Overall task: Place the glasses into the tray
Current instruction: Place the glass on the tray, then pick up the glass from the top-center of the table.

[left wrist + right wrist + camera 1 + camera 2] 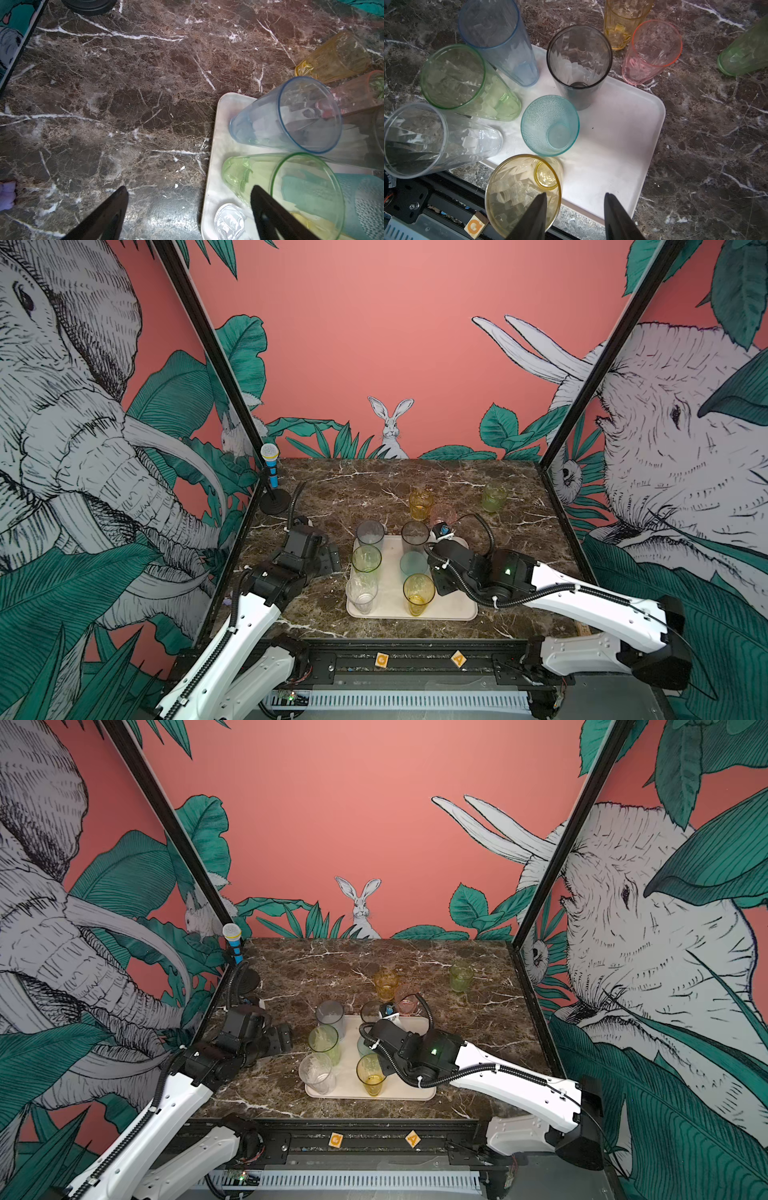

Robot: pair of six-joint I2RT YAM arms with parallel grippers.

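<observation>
The cream tray (455, 605) lies at the middle of the marble table. Six glasses stand on it: grey-blue (370, 533), smoky (414, 536), tall green (366, 559), short teal (413, 563), clear (361, 593) and yellow (418, 593). An amber glass (421, 504), a pink one (444, 514) and a short green one (493, 497) stand on the marble behind the tray. My right gripper (575, 197) hangs open over the tray's near right part, beside the yellow glass (523, 193), gripping nothing. My left gripper (189, 188) is open over the marble, just left of the tray (209, 199).
A blue toy microphone (270, 466) on a round black stand (275, 504) occupies the far left corner. Black frame posts rise at both far corners. Two wooden letter blocks (381, 659) (458, 658) sit on the front rail. The tray's right half (612, 133) is bare.
</observation>
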